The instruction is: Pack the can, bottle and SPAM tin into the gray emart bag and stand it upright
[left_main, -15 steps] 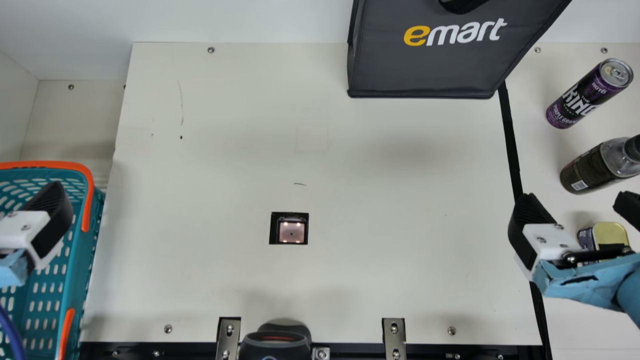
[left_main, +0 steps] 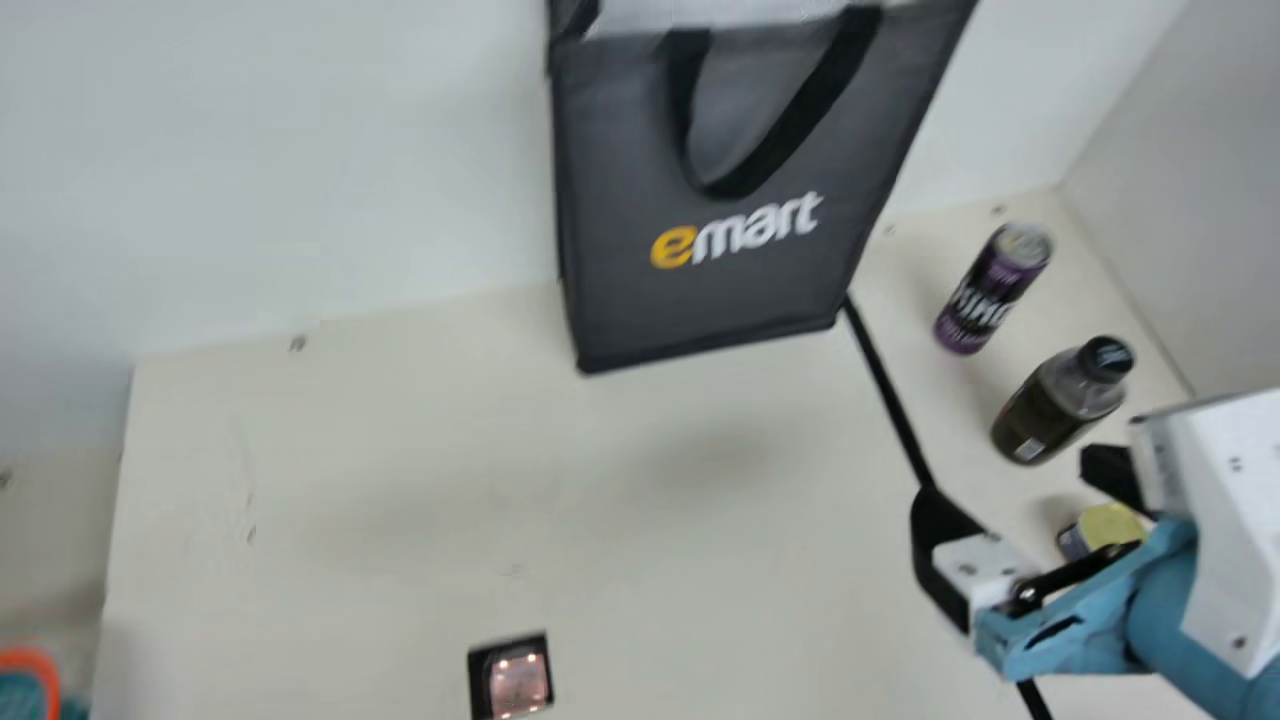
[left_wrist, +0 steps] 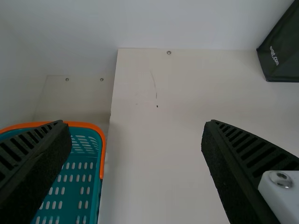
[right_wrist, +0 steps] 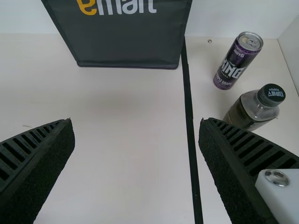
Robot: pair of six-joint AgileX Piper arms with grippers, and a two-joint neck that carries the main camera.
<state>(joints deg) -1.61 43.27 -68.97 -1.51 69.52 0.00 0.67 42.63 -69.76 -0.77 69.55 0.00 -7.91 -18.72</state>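
While the gray emart bag [left_main: 620, 170] stands upright, the can [left_main: 984, 300], bottle [left_main: 1055, 405] and SPAM tin [left_main: 1108, 526] are all unpacked; left gripper [left_wrist: 136, 125] and right gripper [right_wrist: 136, 122] have fingers apart.

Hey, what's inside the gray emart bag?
At the top of the bag, a strip of silvery lining shows. The dark front panel hides what lies deeper, so I can't tell whether anything is in there.
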